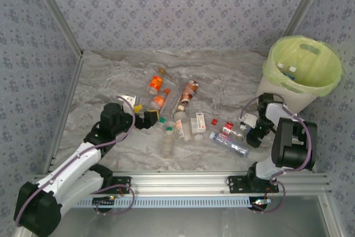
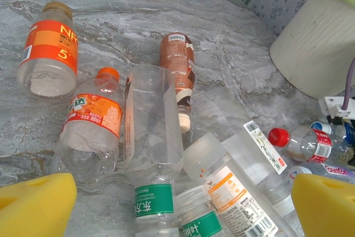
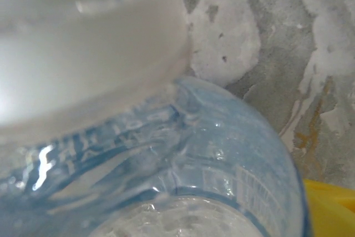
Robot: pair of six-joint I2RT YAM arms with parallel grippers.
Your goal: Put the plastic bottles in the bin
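Note:
Several plastic bottles lie scattered mid-table: an orange-labelled one, a brown-labelled one, a long clear one and a red-capped one. My left gripper is open and raised, its yellow pads on either side of two green-labelled bottles. My right gripper is open, pressed close over a blue-tinted clear bottle, with one yellow pad beside it. The bin, lined with a lime-green bag, stands at the right rear with bottles inside.
Patterned walls with metal posts close off the back and both sides of the marble-patterned table. The aluminium rail with both arm bases runs along the near edge. A white-labelled bottle lies against the green-labelled ones.

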